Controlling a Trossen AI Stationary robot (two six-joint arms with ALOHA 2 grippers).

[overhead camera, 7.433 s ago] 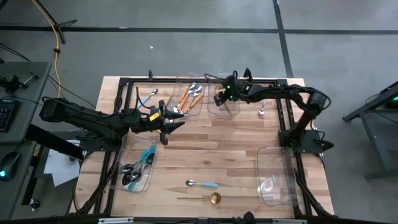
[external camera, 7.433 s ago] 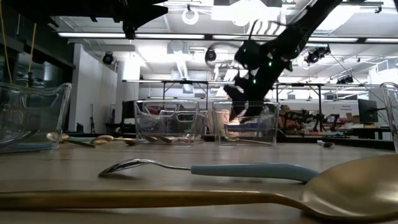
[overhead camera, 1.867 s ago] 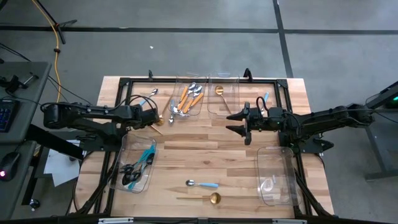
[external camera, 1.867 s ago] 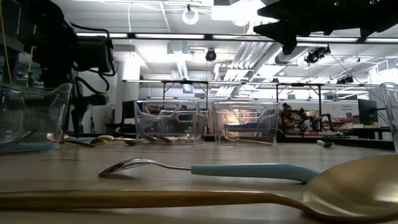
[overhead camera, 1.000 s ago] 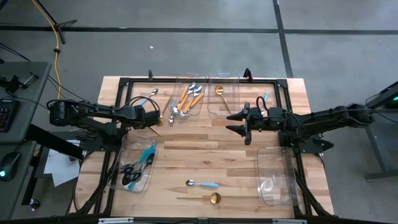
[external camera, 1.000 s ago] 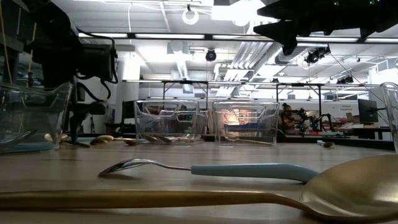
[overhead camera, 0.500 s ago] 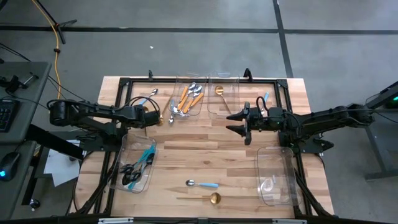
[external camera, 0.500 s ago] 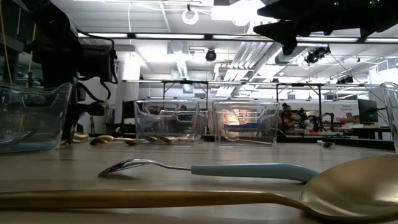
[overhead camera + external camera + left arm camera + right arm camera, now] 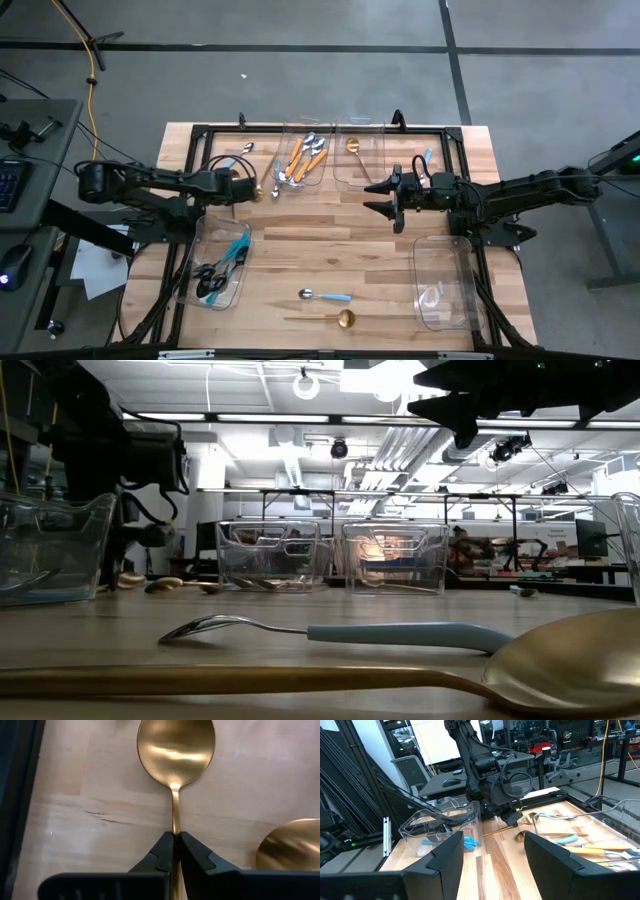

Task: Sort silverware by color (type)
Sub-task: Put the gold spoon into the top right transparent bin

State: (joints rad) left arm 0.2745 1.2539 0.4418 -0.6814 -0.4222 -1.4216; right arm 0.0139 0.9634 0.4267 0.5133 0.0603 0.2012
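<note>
Beside the bin of orange-handled spoons (image 9: 303, 157), the left gripper (image 9: 175, 851) pinches a gold spoon (image 9: 176, 750) lying on the table (image 9: 330, 250), another gold bowl (image 9: 295, 845) close by, while the right gripper (image 9: 385, 198) hovers spread wide mid-table.

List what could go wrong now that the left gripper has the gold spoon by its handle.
1. The left gripper pinches only the thin handle of the gold spoon; lifted, the heavy bowl may swing or slip out.
2. A second gold spoon lies close beside it and could be knocked as the arm moves.
3. The right gripper hangs open mid-table, possibly in the carrying path.
</note>
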